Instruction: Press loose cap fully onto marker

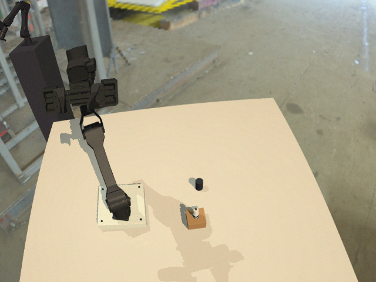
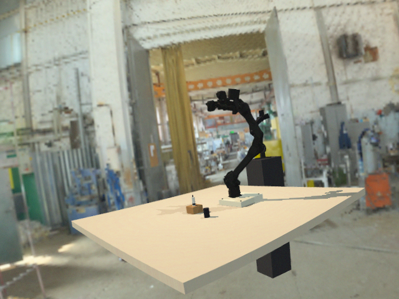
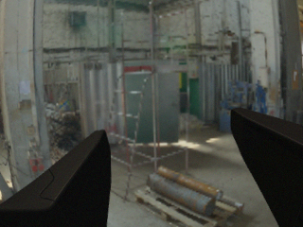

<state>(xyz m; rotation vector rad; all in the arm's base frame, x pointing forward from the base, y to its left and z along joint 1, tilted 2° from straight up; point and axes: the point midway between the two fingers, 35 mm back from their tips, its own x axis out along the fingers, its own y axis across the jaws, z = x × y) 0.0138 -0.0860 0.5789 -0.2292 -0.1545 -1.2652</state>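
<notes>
End effector (image 3: pixel 170 170) partly open, empty, high above table (image 1: pixel 242 151).

Table: broad beige flat-topped table (image 1: pixel 242 151) — fills the lower part of the top view.
Base plate: pale square plate (image 1: pixel 104 220) carrying the arm's foot, lower left of centre.
Holder: small orange-brown block (image 1: pixel 198 222) with an upright white marker (image 1: pixel 195 211), lower centre.
Cap: short black cylinder cap (image 1: pixel 198 184) — upright, just above the block, apart from it.
</notes>
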